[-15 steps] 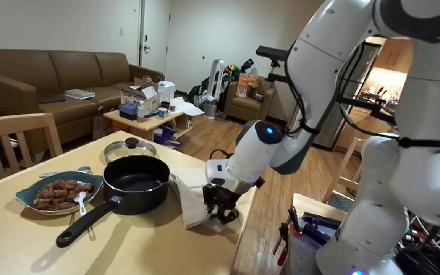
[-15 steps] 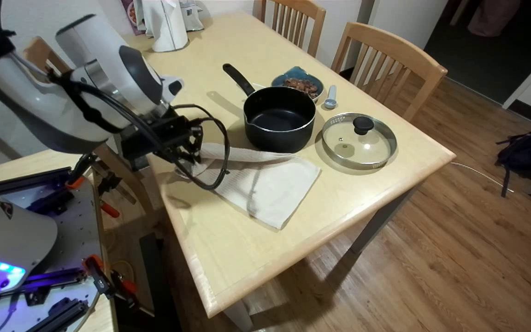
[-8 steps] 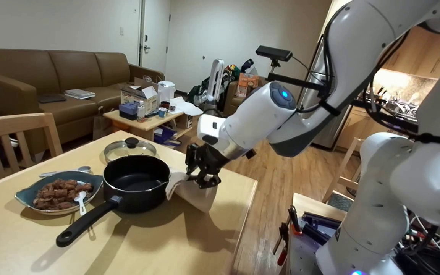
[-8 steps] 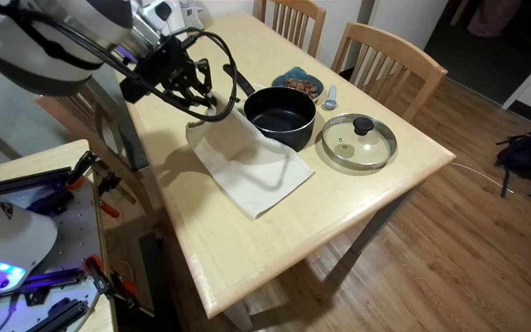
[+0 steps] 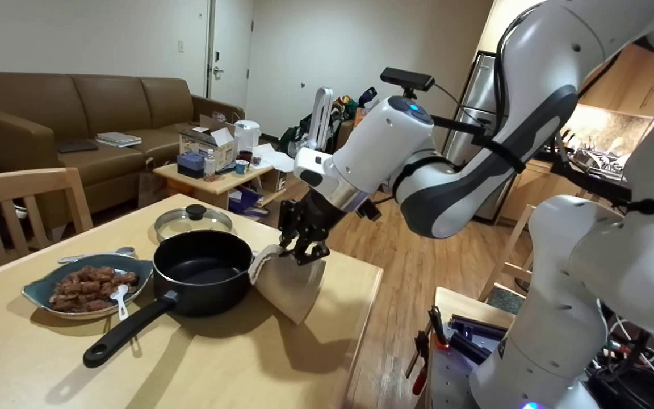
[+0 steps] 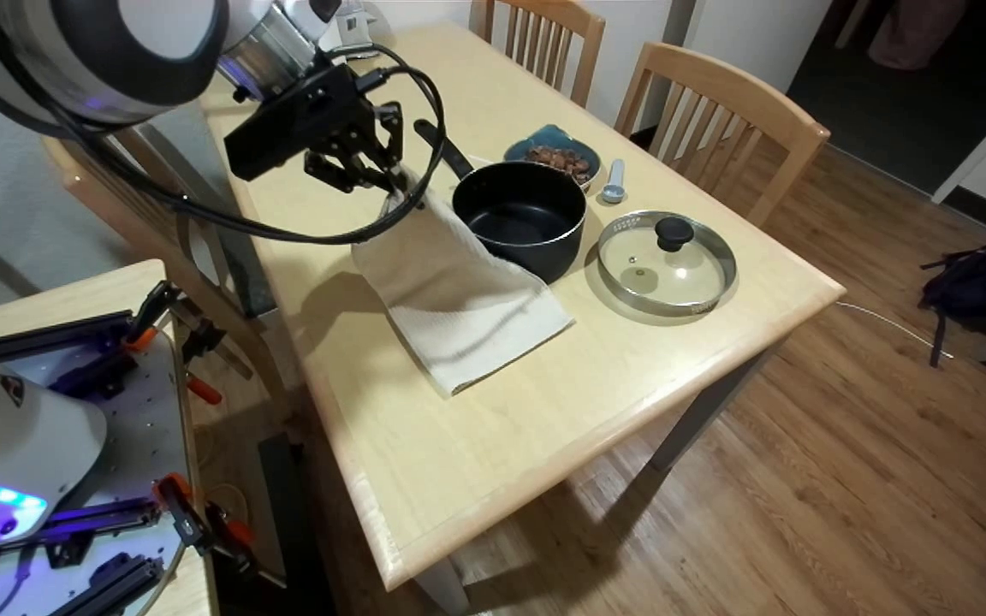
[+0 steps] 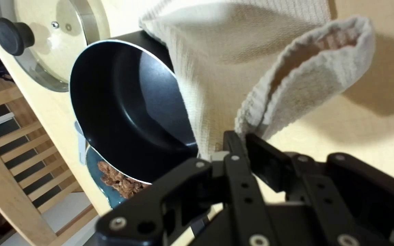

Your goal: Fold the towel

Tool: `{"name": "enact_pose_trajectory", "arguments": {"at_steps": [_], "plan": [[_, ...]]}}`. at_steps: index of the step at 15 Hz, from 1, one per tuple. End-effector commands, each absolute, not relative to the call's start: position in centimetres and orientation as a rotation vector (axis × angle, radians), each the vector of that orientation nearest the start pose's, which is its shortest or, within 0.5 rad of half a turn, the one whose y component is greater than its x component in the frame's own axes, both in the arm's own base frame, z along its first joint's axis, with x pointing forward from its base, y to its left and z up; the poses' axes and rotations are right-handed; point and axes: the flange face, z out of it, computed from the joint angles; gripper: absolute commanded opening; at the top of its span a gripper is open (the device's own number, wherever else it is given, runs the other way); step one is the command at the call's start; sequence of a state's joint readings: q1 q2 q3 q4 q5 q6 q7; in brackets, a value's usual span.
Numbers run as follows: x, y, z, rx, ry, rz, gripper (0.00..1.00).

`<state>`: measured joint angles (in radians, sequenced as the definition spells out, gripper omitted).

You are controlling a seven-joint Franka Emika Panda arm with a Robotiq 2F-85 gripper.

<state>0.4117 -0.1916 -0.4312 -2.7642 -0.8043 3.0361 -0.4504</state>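
The cream towel [image 5: 290, 284] hangs from my gripper [image 5: 294, 254], one end lifted above the wooden table. In an exterior view, the towel [image 6: 480, 321] slopes from the gripper [image 6: 395, 181] down to the table, where its far end lies flat. In the wrist view, the gripper [image 7: 244, 140] is shut on the towel's edge, and the towel [image 7: 214, 82] makes a loop beside the fingers. One side of the towel is against or very close to the black pot's side [image 7: 149, 44]; I cannot tell if they touch.
The black pot [image 6: 519, 214] stands beside the towel, its handle [image 5: 134, 332] sticking out. A glass lid [image 6: 668, 261], a blue bowl of meat [image 5: 91, 287] and a grey measuring spoon [image 6: 614, 181] are around it. The table edge [image 6: 347, 453] is close to the towel.
The gripper has risen from the table near its edge and moved toward the pot, lifting the towel's end with it. The towel's flat end has slid toward the gripper.
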Motion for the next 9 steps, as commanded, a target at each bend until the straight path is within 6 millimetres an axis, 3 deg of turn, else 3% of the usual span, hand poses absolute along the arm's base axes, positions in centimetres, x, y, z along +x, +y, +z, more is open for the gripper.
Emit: {"name": "enact_pose_trajectory", "arguments": {"at_steps": [1, 5, 6, 7, 9], "plan": [[40.8, 3.8, 32.8, -2.716, -1.799, -0.68, 0.03], [40.5, -1.8, 39.7, -2.838, -1.635, -0.771, 0.03], [40.6, -2.8, 41.2, -2.868, -1.585, -0.792, 0.22], [40.6, -3.7, 42.5, -2.89, -1.559, -0.802, 0.06], [40.5, -5.2, 44.2, -2.894, -1.503, -0.827, 0.05]]}}
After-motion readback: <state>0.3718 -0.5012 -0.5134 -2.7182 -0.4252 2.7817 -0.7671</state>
